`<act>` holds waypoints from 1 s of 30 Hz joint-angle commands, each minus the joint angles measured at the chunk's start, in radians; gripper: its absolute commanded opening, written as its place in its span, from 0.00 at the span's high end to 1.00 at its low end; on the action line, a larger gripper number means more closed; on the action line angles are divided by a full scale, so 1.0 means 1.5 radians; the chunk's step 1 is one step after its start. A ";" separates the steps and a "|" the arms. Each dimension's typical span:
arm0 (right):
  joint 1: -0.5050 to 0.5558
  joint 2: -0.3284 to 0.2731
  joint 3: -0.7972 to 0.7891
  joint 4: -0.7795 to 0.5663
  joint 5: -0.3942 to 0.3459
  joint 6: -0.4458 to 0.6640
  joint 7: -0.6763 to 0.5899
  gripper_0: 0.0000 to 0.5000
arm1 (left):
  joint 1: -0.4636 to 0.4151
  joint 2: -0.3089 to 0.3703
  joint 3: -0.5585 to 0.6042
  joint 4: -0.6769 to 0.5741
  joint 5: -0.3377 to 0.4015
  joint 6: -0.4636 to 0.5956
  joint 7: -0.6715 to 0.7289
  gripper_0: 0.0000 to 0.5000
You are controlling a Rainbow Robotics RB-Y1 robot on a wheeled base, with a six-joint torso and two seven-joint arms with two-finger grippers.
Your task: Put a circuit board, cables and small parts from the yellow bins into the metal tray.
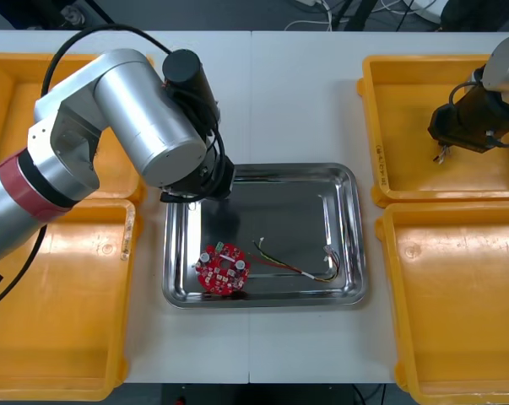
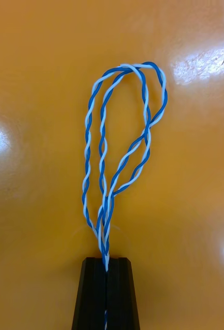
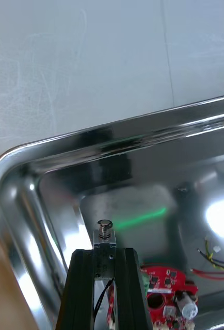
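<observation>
left gripper (image 3: 102, 256) pinches part (image 3: 105, 227), tray (image 3: 19, 172) corner below; lower before you release. right gripper (image 2: 106, 264) clamps cable (image 2: 106, 219) over bin (image 2: 40, 77).

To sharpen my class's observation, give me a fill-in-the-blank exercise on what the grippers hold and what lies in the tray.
The left gripper holds a small metal part over the metal tray, where a round ____ circuit board lies.
The right gripper is shut on a twisted cable, blue and ____.
Near the circuit board lies a thin cable, red and ____.
Missing: red; white; yellow.
</observation>
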 commanded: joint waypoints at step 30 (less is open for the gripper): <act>0.078 0.010 0.010 -0.532 0.016 0.490 0.024 1.00 | 0.024 -0.014 -0.097 0.086 -0.005 -0.133 0.009 0.05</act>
